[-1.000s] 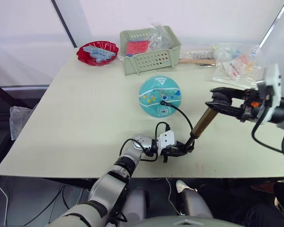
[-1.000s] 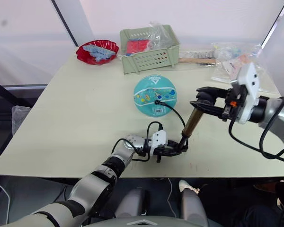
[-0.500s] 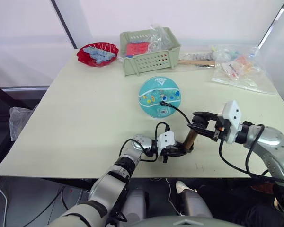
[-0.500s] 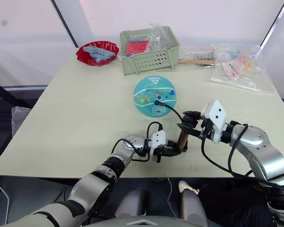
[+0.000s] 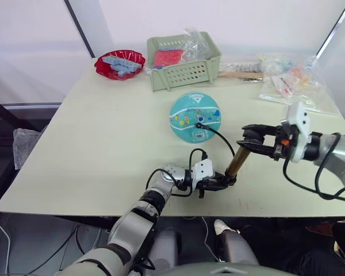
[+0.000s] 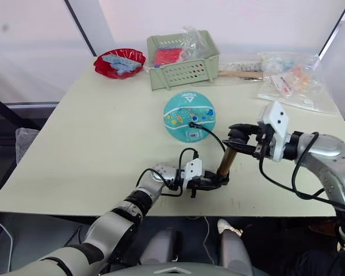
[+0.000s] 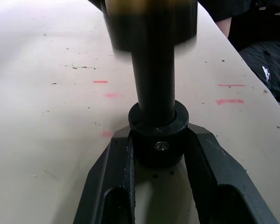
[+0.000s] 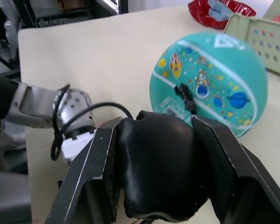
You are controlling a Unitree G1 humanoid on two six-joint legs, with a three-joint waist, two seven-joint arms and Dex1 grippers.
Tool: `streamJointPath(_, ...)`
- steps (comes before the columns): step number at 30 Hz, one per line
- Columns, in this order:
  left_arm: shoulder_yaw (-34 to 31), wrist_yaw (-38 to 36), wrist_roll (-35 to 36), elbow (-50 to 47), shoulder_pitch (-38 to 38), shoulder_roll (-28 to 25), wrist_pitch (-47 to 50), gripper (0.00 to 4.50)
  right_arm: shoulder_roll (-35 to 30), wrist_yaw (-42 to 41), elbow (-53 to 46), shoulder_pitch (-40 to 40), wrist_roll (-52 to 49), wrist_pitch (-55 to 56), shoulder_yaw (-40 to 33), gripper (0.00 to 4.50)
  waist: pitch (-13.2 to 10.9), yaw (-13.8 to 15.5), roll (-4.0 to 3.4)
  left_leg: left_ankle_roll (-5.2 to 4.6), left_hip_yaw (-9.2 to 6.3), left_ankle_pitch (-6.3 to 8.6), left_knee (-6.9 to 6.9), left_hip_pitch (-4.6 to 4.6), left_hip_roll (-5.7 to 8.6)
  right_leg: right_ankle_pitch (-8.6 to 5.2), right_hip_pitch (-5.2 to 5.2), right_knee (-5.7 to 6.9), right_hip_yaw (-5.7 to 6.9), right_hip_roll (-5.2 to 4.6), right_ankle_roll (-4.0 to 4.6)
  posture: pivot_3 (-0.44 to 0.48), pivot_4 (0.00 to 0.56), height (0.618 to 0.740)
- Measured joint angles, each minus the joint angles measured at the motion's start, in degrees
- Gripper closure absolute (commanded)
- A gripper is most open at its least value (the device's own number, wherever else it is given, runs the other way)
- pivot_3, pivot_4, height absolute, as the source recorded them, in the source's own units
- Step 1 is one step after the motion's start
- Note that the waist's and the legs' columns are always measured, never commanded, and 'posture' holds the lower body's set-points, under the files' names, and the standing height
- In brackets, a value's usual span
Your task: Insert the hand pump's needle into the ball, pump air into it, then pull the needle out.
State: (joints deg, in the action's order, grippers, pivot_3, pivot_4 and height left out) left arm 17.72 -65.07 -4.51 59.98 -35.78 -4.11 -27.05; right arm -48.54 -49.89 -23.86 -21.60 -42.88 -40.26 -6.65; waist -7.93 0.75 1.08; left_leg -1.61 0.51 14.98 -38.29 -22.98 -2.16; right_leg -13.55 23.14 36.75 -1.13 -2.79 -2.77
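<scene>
The teal-turquoise ball (image 5: 195,117), printed with small cartoon figures, white lines and a white label patch, lies at the centre of the pale counter (image 5: 98,144). A thin black hose (image 5: 220,138) runs from a fitting on the ball's top towards 5 o'clock to the slim brass-gold hand pump (image 5: 237,162), which stands tilted. The left hand (image 5: 219,183) is clamped on the pump's black base cap. The right hand (image 5: 250,141) is clamped on its black T-handle.
</scene>
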Motion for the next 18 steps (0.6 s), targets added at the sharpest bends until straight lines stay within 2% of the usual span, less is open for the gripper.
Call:
streamJointPath(10, 0.29, -0.50, -0.01, -0.09, 0.11, -0.06, -0.84, 3.47, -6.70, 0.39, 0.14, -10.04, -12.90, -9.90, -8.05, 2.56, -0.23, 0.04, -0.15, 0.00, -0.04, 0.00, 0.02, -0.08, 0.00, 0.00, 0.07, -0.02, 0.01, -0.03, 0.00, 0.000, 0.150, 0.736)
streamJointPath(18, 0.43, -0.71, -0.03, -0.21, 0.09, -0.08, -0.96, 3.47, -8.23, 1.71, -0.49, -11.17, -16.19, -12.40, -8.42, 2.56, -0.22, 0.04, -0.17, 0.00, -0.11, 0.00, 0.01, -0.24, 0.01, 0.00, 0.20, -0.02, -0.02, -0.07, -0.01, 0.000, 0.150, 0.736)
